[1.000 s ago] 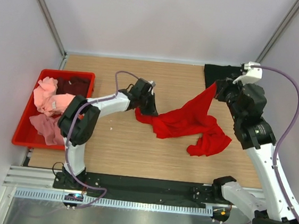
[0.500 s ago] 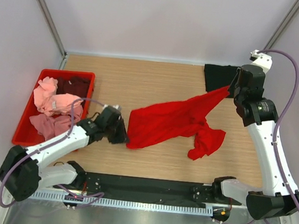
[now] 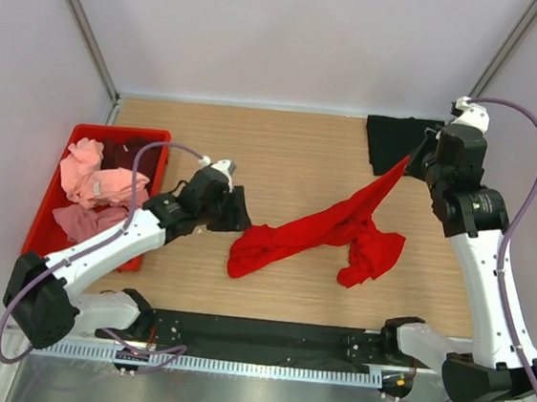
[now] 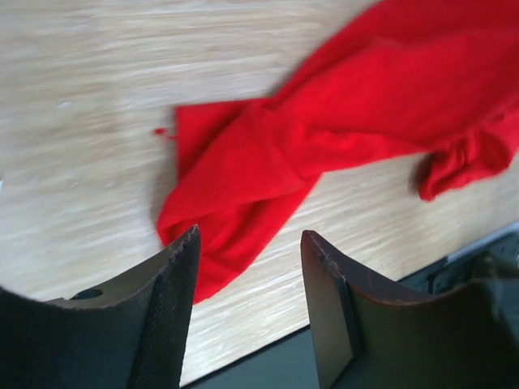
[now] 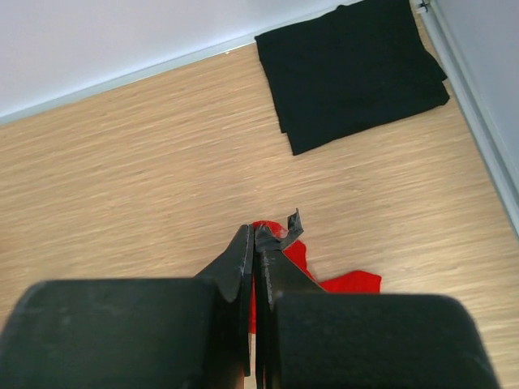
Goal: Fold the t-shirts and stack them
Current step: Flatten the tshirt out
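The bright red t-shirt (image 3: 323,231) stretches as a twisted band from the table's middle up to the back right. My right gripper (image 3: 410,164) is shut on its raised end; in the right wrist view, red cloth (image 5: 350,282) hangs below the closed right gripper (image 5: 255,230). My left gripper (image 3: 237,217) stands open just left of the shirt's lower end, apart from it. From the left wrist, the crumpled red shirt (image 4: 268,162) lies beyond the spread left gripper (image 4: 250,235). A folded black t-shirt (image 3: 395,138) (image 5: 349,69) lies flat in the back right corner.
A red plastic crate (image 3: 112,131) stands at the left edge, holding light pink (image 3: 93,183), dusty rose (image 3: 79,224) and dark maroon (image 3: 134,153) shirts. White walls enclose the table at the back and sides. A black rail (image 3: 264,335) runs along the near edge.
My left gripper has opened and let go of the red shirt's left end, which now lies bunched on the table. The right gripper still holds its end up at the back right.
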